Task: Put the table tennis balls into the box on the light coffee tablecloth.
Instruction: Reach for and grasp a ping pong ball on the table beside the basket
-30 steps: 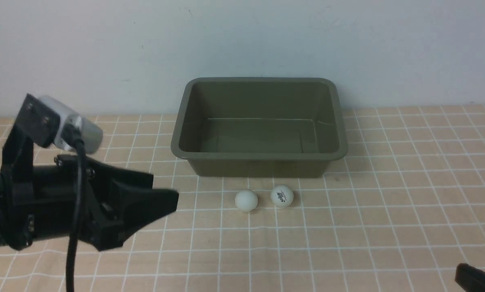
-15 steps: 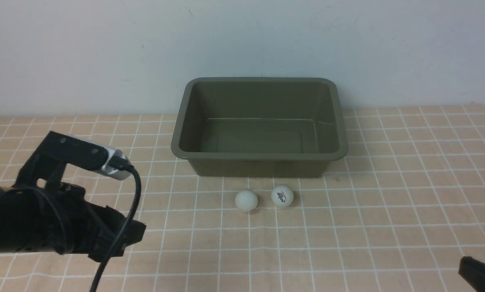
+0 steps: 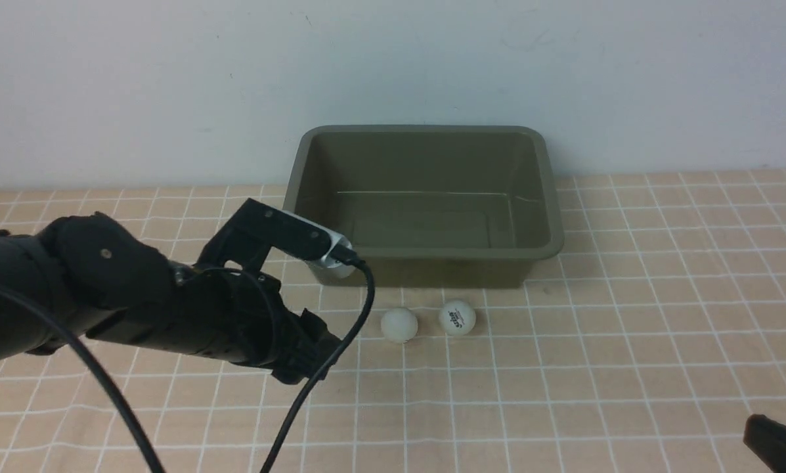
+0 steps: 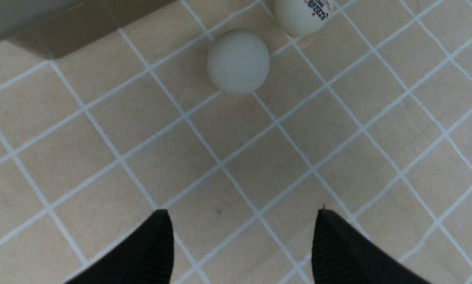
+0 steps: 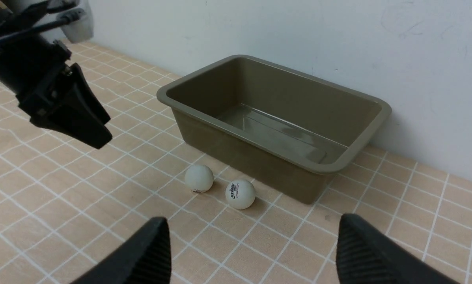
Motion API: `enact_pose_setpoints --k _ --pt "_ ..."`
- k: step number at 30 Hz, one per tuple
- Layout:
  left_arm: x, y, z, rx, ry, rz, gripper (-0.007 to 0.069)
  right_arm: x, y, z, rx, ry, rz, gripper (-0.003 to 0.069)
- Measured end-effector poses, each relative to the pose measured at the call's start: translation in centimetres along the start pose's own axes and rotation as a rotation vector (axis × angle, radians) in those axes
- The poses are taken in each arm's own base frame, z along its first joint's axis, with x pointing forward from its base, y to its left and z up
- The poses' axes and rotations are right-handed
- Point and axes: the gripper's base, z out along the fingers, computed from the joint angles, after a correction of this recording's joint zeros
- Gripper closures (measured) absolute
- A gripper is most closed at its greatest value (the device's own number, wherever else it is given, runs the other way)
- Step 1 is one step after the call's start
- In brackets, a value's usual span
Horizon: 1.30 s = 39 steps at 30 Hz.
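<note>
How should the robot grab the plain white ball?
Probably from above, pinching the plain ball across its widest middle: it is round, so an off-centre grip could slip. Squeeze it front and back, since the lettered ball lies close beside it.

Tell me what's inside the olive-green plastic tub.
Only its bare floor shows in the olive-green rectangular plastic tub. The near wall hides the floor's front strip.

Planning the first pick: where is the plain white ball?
Front view: the plain white ball lies centre, before the olive-green plastic tub, left of the lettered ball.
</note>
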Motion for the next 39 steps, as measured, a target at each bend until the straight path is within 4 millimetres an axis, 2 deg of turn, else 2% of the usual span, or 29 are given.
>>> enact_pose_setpoints --k 9,15,22,31,39 --pt "-1.9 -1.9 4.1 0.037 0.018 0.069 0.0216 -0.1 0.1 0.0 -0.006 -0.006 0.012 0.0147" --pt "-2.7 -1.6 6.3 0.028 0.021 0.078 0.0186 0.0 0.2 0.0 -0.017 0.003 0.013 0.0147" --pt "-2.9 -0.8 7.4 -0.040 -0.013 0.082 0.0186 0.1 0.3 0.0 -0.034 0.016 0.013 0.0147" --pt "-2.9 -0.2 9.6 -0.045 0.010 0.073 0.0186 0.1 0.3 0.0 -0.034 0.016 0.013 0.0147" --pt "-2.9 0.0 10.5 -0.059 0.012 0.074 0.0186 0.2 0.3 0.0 -0.035 0.017 0.013 0.0147"
